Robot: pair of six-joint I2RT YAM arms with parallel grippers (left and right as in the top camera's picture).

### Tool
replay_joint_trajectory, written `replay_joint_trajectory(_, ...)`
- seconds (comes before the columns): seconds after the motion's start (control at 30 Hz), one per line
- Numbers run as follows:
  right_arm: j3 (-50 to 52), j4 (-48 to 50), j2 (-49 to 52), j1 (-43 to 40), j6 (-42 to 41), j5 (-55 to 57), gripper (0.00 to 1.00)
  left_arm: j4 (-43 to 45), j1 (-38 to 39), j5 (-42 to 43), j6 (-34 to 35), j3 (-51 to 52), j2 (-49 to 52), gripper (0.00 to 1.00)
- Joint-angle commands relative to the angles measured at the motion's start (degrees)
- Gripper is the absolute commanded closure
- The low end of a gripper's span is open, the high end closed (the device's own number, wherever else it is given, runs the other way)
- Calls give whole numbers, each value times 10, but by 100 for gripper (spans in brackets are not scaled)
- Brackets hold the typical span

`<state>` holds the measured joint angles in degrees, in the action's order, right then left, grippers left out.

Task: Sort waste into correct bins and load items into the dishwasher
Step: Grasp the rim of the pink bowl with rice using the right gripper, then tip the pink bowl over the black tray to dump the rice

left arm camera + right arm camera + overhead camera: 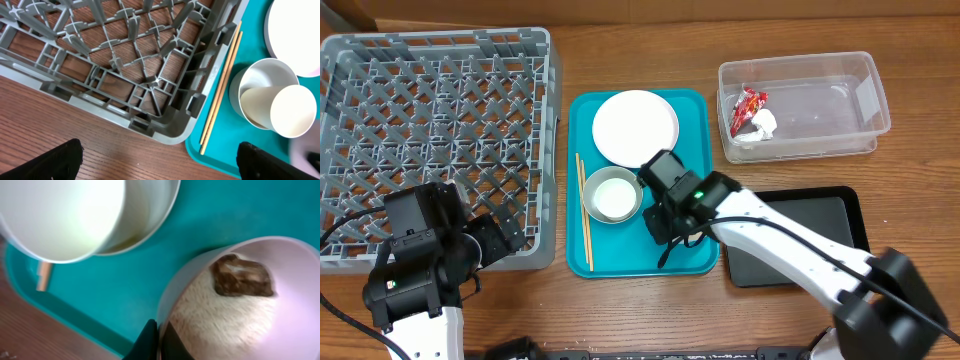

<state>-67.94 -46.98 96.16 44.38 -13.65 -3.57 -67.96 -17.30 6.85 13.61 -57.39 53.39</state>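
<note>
right gripper (159, 342) is apparently pinching the pink bowl (285, 270) by its rim, rice (215, 322) and brown scrap (242, 275) inside, over teal tray (150, 265); left gripper (160, 157) is hovering wide open by grey rack (162, 127).

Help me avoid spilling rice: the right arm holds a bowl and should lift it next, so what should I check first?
1. Right claw pinches the pink bowl by its rim: ok.
2. Rice and brown scrap sit inside the bowl: ok.
3. Bowl held level: cannot tell.
4. Black tray bare, room for tipping: ok.
5. Left claw open, far from the right arm: ok.
6. Gap to the neighbouring white bowl: ok, teal shows between them.
</note>
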Motion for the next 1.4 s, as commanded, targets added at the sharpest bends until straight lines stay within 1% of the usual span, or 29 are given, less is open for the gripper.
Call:
replay_joint_trajectory(0.0,-37,-10,-72,-36,-41,24,96,1,-3,2,6,-13,-1,0)
replay_joint_trajectory(0.13,-37,-47,-111,-97,-79,11,96,0,-3,2,6,-13,-1,0)
replay_joint_trajectory(0.3,-33,-79,-120,-195,-83,-116,96,1,-3,2,6,-13,-1,0)
replay_joint_trajectory(0.4,-9,-70,-120,-249,-83,-207,96,1,-3,2,6,-13,-1,0)
replay_joint_trajectory(0.5,41,-35,-120,-315,-74,-306,96,1,-3,2,6,-13,-1,0)
replay_joint_trajectory(0.77,147,27,-120,-426,-32,-462,96,1,-3,2,6,-13,-1,0)
replay_joint_trajectory(0.9,193,50,-120,-491,-23,-543,96,1,-3,2,6,-13,-1,0)
replay_joint_trajectory(0.93,207,59,-120,-517,-12,-580,96,1,-3,2,6,-13,-1,0)
replay_joint_trajectory(1.17,236,60,-120,-634,20,-675,96,1,-3,2,6,-13,-1,0)
replay_joint_trajectory(1.37,237,60,-120,-694,17,-740,96,1,-3,2,6,-13,-1,0)
